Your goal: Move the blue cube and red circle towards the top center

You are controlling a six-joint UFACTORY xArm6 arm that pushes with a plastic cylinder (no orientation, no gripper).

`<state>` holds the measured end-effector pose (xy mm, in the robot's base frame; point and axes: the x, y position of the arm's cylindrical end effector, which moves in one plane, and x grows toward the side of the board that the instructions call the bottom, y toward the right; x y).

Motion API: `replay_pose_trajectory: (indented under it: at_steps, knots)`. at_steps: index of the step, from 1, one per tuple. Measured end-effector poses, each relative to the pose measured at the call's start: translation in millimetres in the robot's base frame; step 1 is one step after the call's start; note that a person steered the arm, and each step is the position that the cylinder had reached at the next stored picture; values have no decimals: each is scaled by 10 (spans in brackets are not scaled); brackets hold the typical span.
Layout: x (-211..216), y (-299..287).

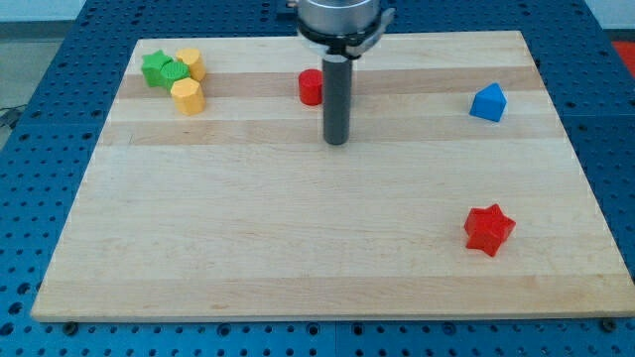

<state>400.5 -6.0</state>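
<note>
You see my tip [336,141] just right of the red circle [312,87], possibly touching; blue triangle [488,103] far right, open board [298,248] between; no gripper fitted.

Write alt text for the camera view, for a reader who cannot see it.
My tip rests on a wooden board, just below-right of the red circle near the top centre. The blue triangle sits far right, a red star lower right, and green and two yellow blocks cluster top left.
</note>
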Motion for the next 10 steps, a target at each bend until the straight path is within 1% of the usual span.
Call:
replay_pose_trajectory:
  at_steps: [1, 2, 4, 5, 6, 7, 8, 9, 10]
  knots:
    - [-331, -326]
    - [-898, -464]
    - [-895, -473]
    - [-619, -474]
    - [22, -421]
    - [-482, -23]
    - [-538, -19]
    - [-698, -49]
    - [-974, -108]
